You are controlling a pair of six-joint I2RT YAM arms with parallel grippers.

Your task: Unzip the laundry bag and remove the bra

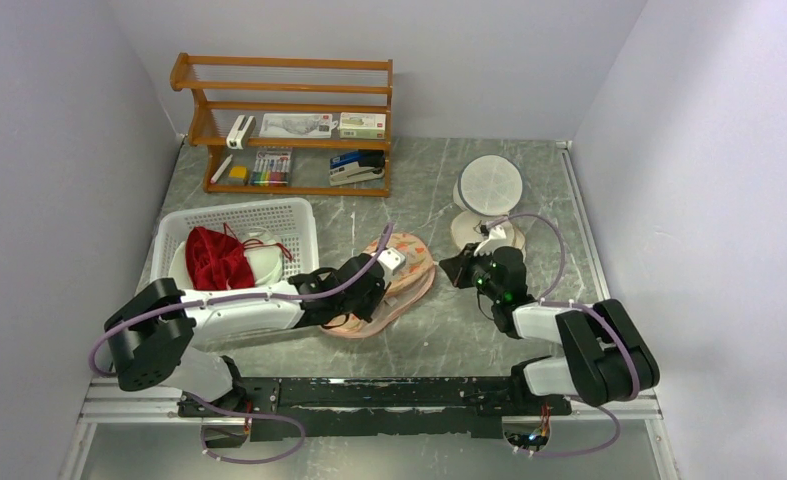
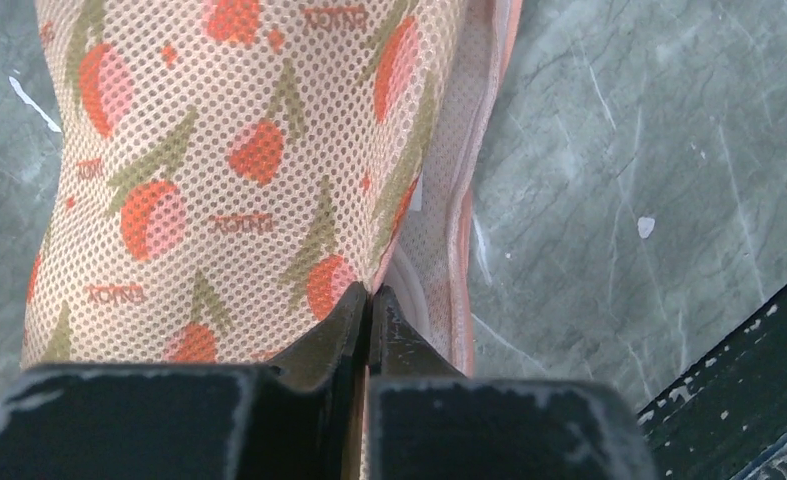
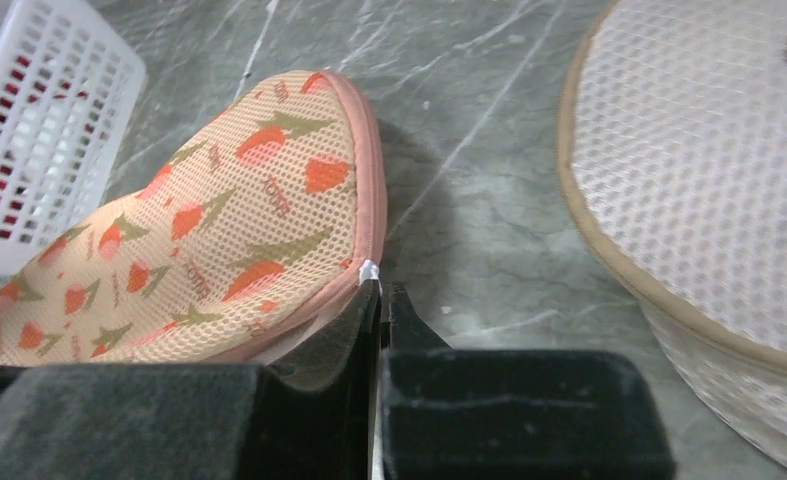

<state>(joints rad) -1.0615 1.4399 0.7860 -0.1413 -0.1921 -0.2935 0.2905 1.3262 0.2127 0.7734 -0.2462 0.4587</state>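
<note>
**Both end effectors clenched on the laundry bag at mid-bench**

The laundry bag (image 1: 409, 268) lies flat near the middle of the bench (image 1: 419, 190), its long axis running diagonally from near-left to far-right; its mesh is peach with orange-red flower motifs and pink trim around the rim. The left end effector (image 2: 370, 295) is clenched on it; in the left wrist view the tips meet with no gap and pinch the mesh close to the bag's edge, where a paler inner layer shows just inside the trim. The right end effector (image 3: 379, 290) is clenched too; its tips are pressed together on a small white tab (image 3: 369, 270) sitting right at the pink trim of the bag's rounded end; whether that tab is the zip pull I cannot tell. From above, the left arm reaches across over the nearer lobe, while the right arm comes in from the right to the farther lobe.

Just left of the bag stands a white basket (image 1: 299, 215) holding a dark red garment (image 1: 214, 258); the basket's corner sits near the bag's far end in the right wrist view. To the right and farther back lie two cream round pouches (image 1: 489, 180), one partly over the other; the closer one is near the right end effector but apart from the bag. A wooden rack (image 1: 284, 90) with small items stands at the back wall.
</note>
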